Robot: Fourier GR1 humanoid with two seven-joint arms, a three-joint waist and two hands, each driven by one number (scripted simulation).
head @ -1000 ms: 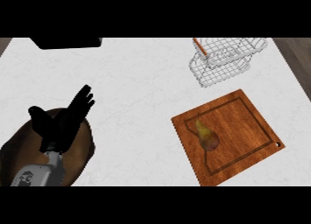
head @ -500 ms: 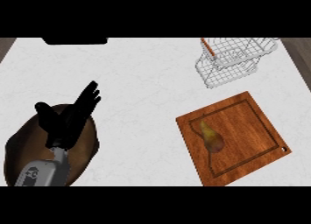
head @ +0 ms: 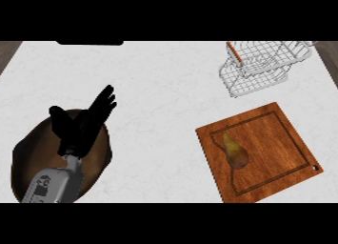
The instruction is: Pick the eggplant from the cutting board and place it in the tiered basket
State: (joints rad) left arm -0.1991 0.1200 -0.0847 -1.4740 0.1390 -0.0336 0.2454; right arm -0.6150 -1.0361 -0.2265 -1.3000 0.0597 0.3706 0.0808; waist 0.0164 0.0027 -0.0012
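Little has changed since a second ago: my left robot hand [head: 81,125] has crept slightly toward the bench's [head: 157,95] far edge, fingers straight and spread, holding nothing. Its forearm hides part of a dark brown oval shape [head: 31,152] near the left edge, which I can't identify. The right robot hand is out of view. The wire tiered basket [head: 259,74] is cut off at the far right corner. The eggplant [head: 233,150] lies on the cutting board's [head: 277,147] left half, long axis near-to-far, narrow end toward the far edge.
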